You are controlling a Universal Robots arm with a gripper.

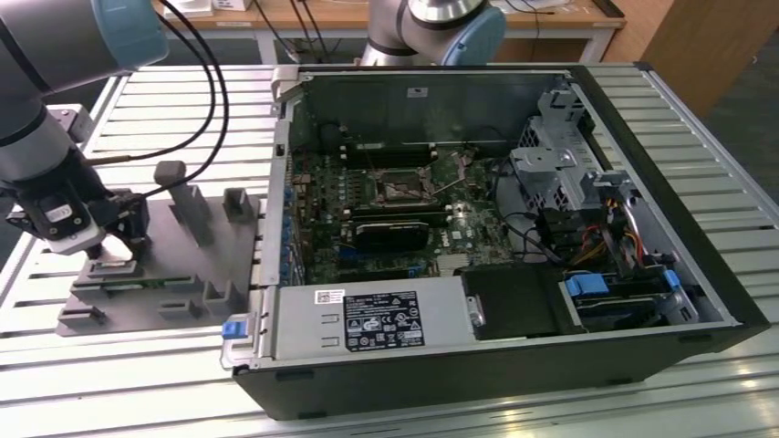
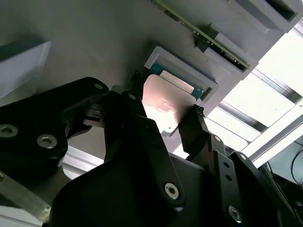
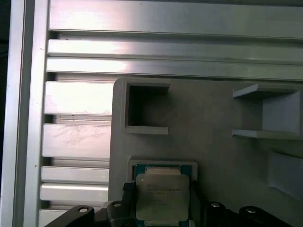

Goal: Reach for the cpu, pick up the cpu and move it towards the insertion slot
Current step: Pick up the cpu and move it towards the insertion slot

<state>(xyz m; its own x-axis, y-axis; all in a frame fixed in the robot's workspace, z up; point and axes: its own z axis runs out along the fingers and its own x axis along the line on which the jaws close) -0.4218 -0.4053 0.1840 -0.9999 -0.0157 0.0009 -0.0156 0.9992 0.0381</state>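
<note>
The hand (image 2: 165,105) straddles the cpu (image 3: 162,196) at two opposite edges.

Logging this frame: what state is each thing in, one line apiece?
cpu: between the open jaws, over its tray recess.
gripper: closing on the cpu.
insertion slot: dark, no chip in it.
computer case: lying flat, side open.

cpu (image 2: 165,105) sides hidden by jaws, arm (image 1: 36,50) cropped

Slatted metal table (image 1: 182,91), wooden desk (image 1: 319,13)
</note>
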